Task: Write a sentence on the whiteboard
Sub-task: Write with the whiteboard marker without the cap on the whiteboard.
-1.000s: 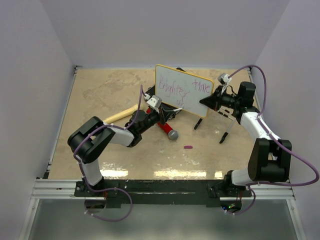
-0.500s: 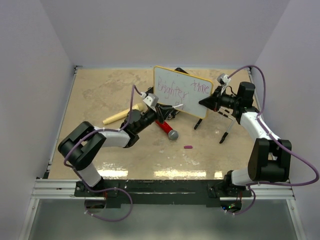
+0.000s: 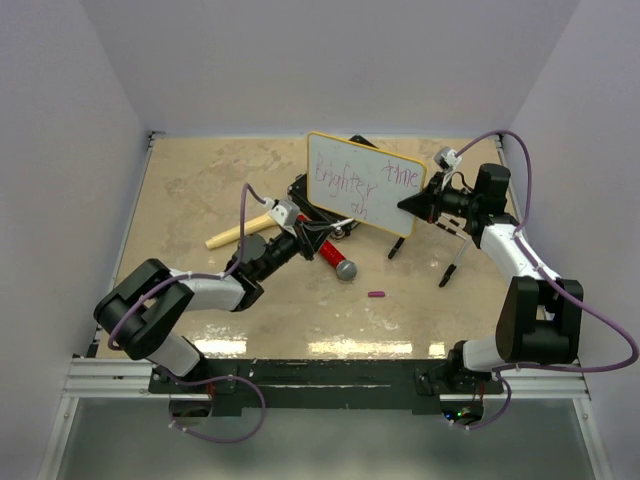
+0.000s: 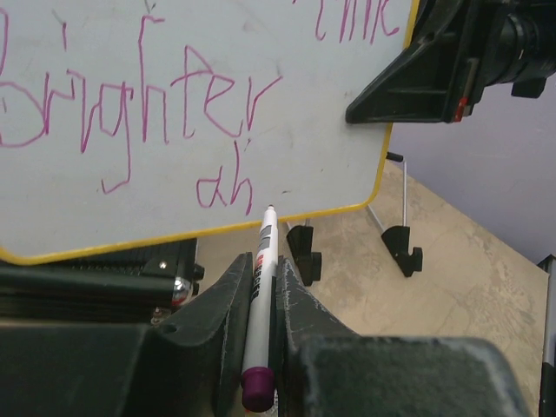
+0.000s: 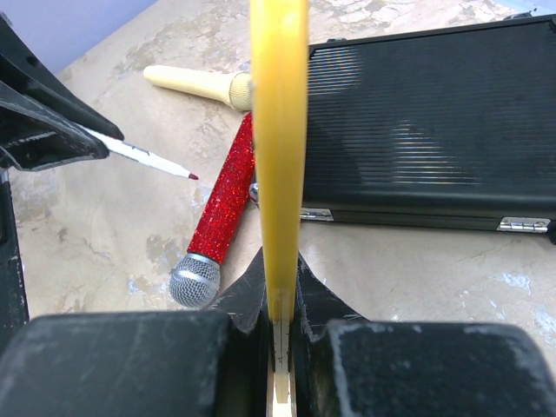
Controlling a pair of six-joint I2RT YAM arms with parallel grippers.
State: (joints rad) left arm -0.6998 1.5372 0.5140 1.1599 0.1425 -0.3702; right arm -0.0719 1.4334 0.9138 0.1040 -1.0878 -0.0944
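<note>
The whiteboard (image 3: 365, 185) is held upright above the table, its yellow rim edge-on in the right wrist view (image 5: 280, 130). The sentence (image 3: 350, 183) is purple writing: "Brighter", "time" and a small "ah" (image 4: 139, 109). My right gripper (image 3: 412, 203) is shut on the board's right edge (image 5: 281, 278). My left gripper (image 3: 296, 238) is shut on a white marker (image 4: 261, 287) with a purple end. The marker tip points at the board's lower rim below "ah", a little off the surface. The marker also shows in the right wrist view (image 5: 143, 155).
A red glitter microphone (image 3: 333, 258) lies under the board beside a black case (image 5: 426, 122). A cream microphone lies to the left. A purple cap (image 3: 376, 294) lies nearer me. Two black clip feet (image 3: 396, 247) (image 3: 448, 272) stand under the board's right side.
My left arm has drawn back toward the left and near side, taking the marker tip off the writing area to below the board's lower rim. The right gripper and board have barely moved.
</note>
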